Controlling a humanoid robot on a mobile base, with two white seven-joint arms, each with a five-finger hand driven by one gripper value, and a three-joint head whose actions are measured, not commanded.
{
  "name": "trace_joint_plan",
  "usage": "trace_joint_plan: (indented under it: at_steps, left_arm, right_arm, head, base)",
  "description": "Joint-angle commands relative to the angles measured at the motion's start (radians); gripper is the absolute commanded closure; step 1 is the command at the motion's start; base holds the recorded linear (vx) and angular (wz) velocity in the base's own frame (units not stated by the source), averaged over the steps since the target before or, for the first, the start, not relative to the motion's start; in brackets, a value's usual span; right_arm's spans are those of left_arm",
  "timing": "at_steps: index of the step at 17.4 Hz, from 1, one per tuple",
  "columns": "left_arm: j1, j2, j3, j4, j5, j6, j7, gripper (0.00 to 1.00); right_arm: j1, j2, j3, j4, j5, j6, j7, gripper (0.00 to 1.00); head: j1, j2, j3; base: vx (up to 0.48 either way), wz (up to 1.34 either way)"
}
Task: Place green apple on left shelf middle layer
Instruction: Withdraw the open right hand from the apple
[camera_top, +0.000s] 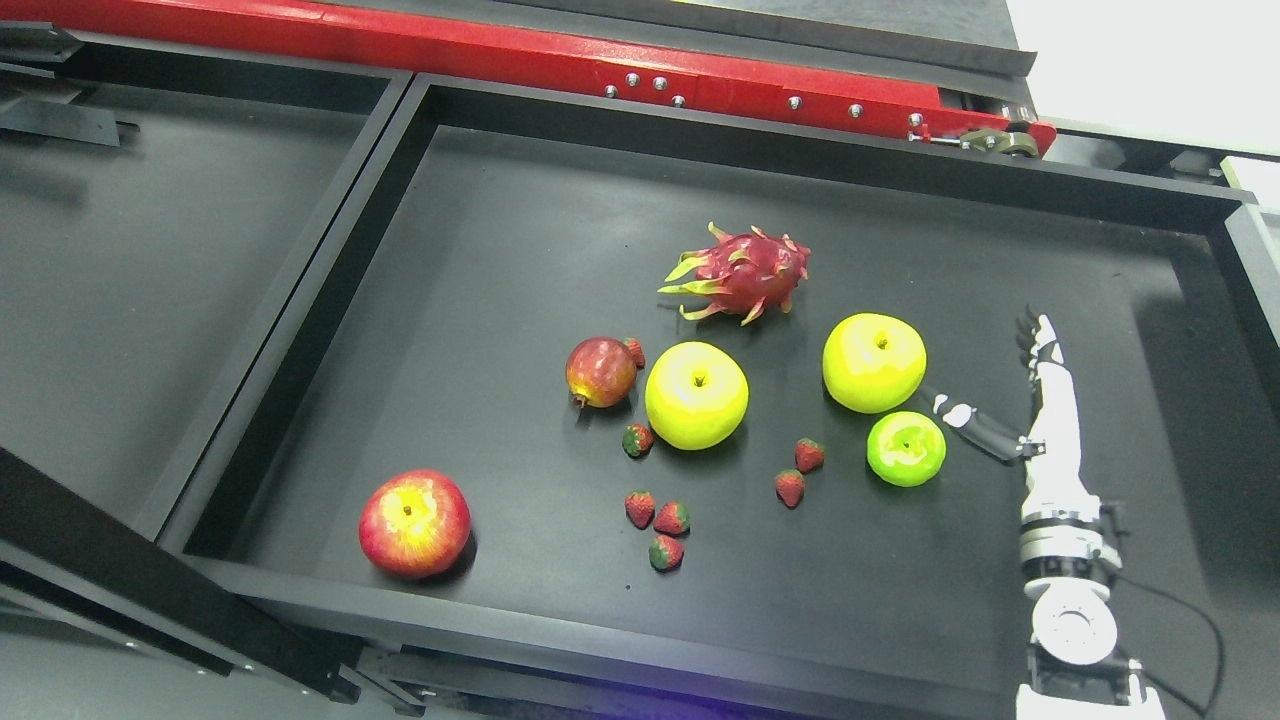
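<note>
Green apple (906, 448) beside open right hand (1010, 400)

The robot's right arm (1065, 560) rises from the lower right corner of the frame, its white forearm almost vertical. The right hand (1035, 400) is open, fingers (1030, 335) straight toward the top, thumb (965, 418) splayed out to the left, holding nothing.

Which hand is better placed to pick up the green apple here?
Right. The right hand is open beside the green apple, thumb reaching toward it. No left hand is in view.
</note>
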Motion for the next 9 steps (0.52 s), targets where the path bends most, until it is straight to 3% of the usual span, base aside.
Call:
trace_joint_plan:
  at_steps: [1, 3, 9]
  left_arm:
    - [0.009, 0.017, 0.000, 0.000, 0.000, 0.000, 0.001, 0.00]
    - [0.009, 0.017, 0.000, 0.000, 0.000, 0.000, 0.001, 0.00]
    - [0.009, 0.017, 0.000, 0.000, 0.000, 0.000, 0.001, 0.00]
  right_arm:
    - [0.075, 0.057, 0.017, -0.037, -0.115, -0.031, -0.003, 0.00]
    - [0.111, 0.057, 0.079, -0.039, -0.199, -0.050, 0.000, 0.00]
    - [0.158, 0.057, 0.191, -0.040, -0.212, -0.089, -0.003, 0.00]
  head:
    - [0.0000, 0.000, 0.000]
    - [0.0000, 0.000, 0.000]
    - [0.0000, 0.000, 0.000]
  base:
    - [0.000, 0.00]
    - [0.000, 0.00]
    - [0.000, 0.00]
